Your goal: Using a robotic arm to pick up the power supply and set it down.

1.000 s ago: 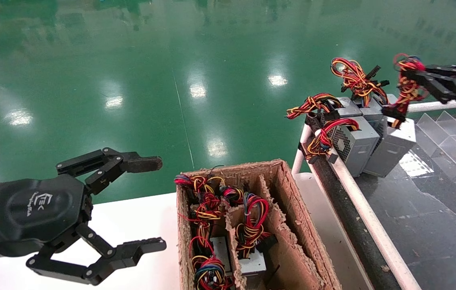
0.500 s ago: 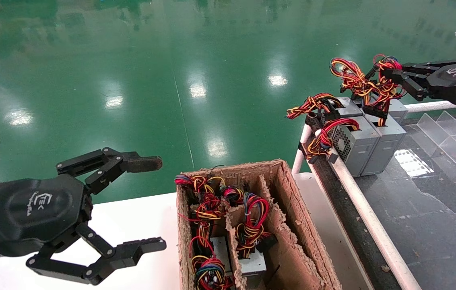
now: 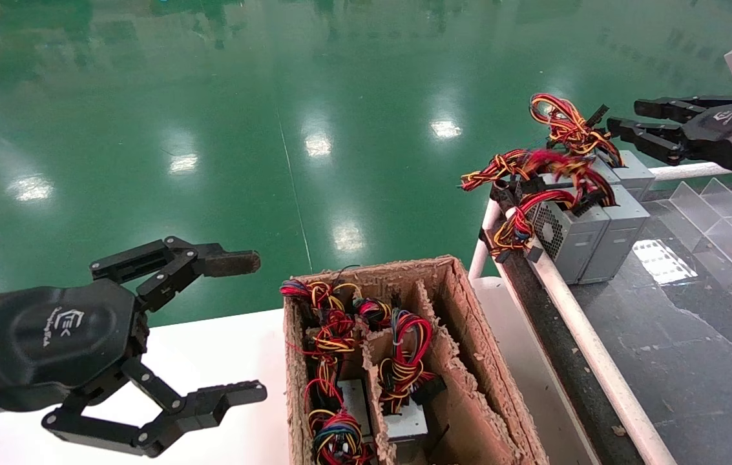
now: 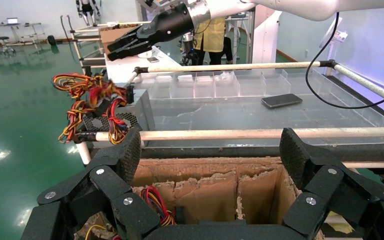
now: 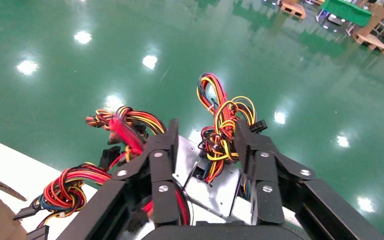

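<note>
Four grey power supplies stand close together at the far corner of the black bench. The front right power supply (image 3: pixel 621 223) (image 5: pixel 215 187) rests on the bench, and its red-yellow wire bundle (image 3: pixel 559 169) droops blurred over the vented one (image 3: pixel 566 236) (image 4: pixel 142 107). My right gripper (image 3: pixel 624 114) (image 5: pixel 206 127) (image 4: pixel 130 45) hovers just above and behind them, open, holding nothing. Wires of a rear supply (image 5: pixel 222 120) show beyond its fingers. Far to the left, over the white table edge, my left gripper (image 3: pixel 259 326) (image 4: pixel 210 155) stays open and idle.
A worn cardboard box (image 3: pixel 462 361) (image 4: pixel 205 185) with dividers holds more wired supplies in front of me. White rails (image 3: pixel 572 310) frame the black bench (image 3: pixel 695 349). Clear plastic dividers (image 3: pixel 727 213) line its right side. A phone (image 4: pixel 280 100) lies on the bench.
My right gripper lowered the power supply beside the others, let go of its wire bundle and drew back to the right, open. The bundle is dropping leftward. The left arm stayed still.
</note>
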{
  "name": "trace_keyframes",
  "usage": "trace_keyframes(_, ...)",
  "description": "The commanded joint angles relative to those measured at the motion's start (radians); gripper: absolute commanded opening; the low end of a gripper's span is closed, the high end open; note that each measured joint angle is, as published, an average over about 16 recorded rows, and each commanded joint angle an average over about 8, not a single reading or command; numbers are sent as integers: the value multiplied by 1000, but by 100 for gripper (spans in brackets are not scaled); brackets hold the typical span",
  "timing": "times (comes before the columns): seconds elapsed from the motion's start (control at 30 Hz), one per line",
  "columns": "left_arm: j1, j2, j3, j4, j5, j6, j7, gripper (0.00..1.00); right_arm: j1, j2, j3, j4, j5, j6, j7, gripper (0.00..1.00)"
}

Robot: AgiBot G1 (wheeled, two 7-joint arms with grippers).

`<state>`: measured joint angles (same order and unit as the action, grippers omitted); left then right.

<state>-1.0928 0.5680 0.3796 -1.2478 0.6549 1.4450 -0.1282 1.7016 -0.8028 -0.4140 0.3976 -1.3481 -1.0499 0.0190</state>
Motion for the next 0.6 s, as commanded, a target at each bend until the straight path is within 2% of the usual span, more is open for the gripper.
trace_keyframes(0.03, 0, 0, 0, 0, 0, 0, 0, 100, 0, 0, 2, 1, 2, 3, 9, 100)
trace_keyframes(0.3, 0, 0, 0, 0, 0, 0, 0, 100, -40, 7, 35, 39, 65, 1, 23, 100)
trace_keyframes(0.6, 0, 0, 0, 0, 0, 0, 0, 100, -127, 33, 51, 164, 148, -64, 44, 100)
